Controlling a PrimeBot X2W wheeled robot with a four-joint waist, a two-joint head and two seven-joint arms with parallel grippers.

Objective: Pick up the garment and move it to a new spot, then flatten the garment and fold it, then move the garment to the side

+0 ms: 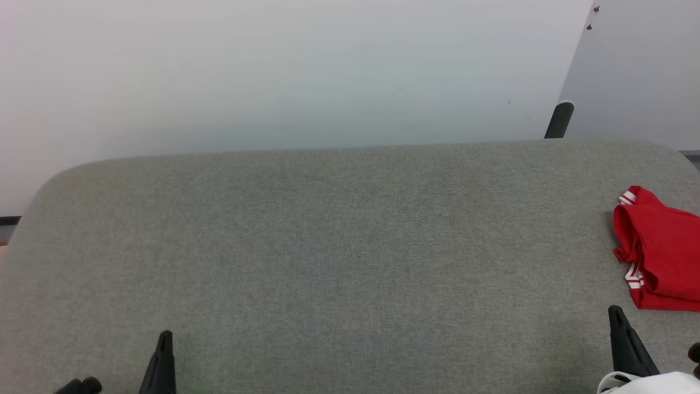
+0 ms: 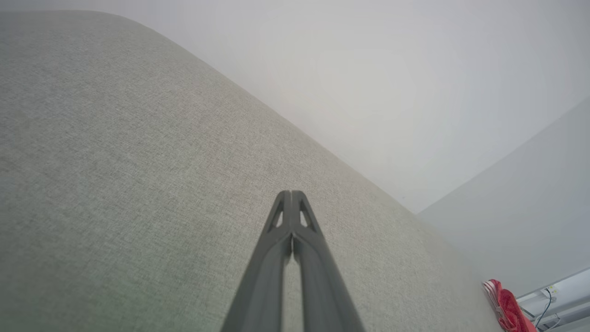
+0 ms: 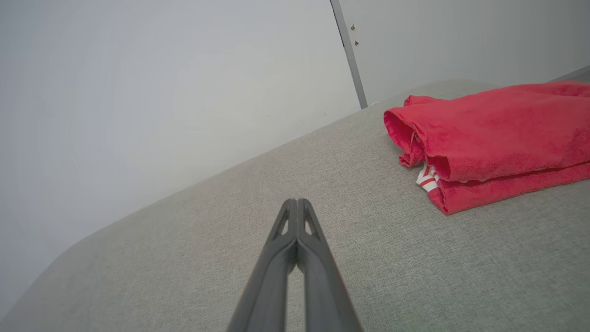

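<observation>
The folded red jersey garment with red-and-white striped trim (image 1: pixel 661 257) lay at the far right end of the rounded, grey fabric-covered table (image 1: pixel 328 246), partly cut off by the edge of the head view. Both dark two-fingered grippers pointed across bare cloth near the table's front edge. The left gripper (image 1: pixel 164 336), at the lower left, had its fingers pressed together tip to tip with nothing between them, well apart from the garment. The right gripper (image 1: pixel 616 312), at the lower right, was likewise pinched closed and empty, near the garment's closest hem but not touching it. From the right wrist view, the garment (image 3: pixel 488 138) sat in stacked layers up and to the right of the closed fingers. A plain white wall (image 1: pixel 273 65) stood behind the table, with a black post (image 1: pixel 559 120) beside a pale grey panel (image 1: pixel 640 71).
</observation>
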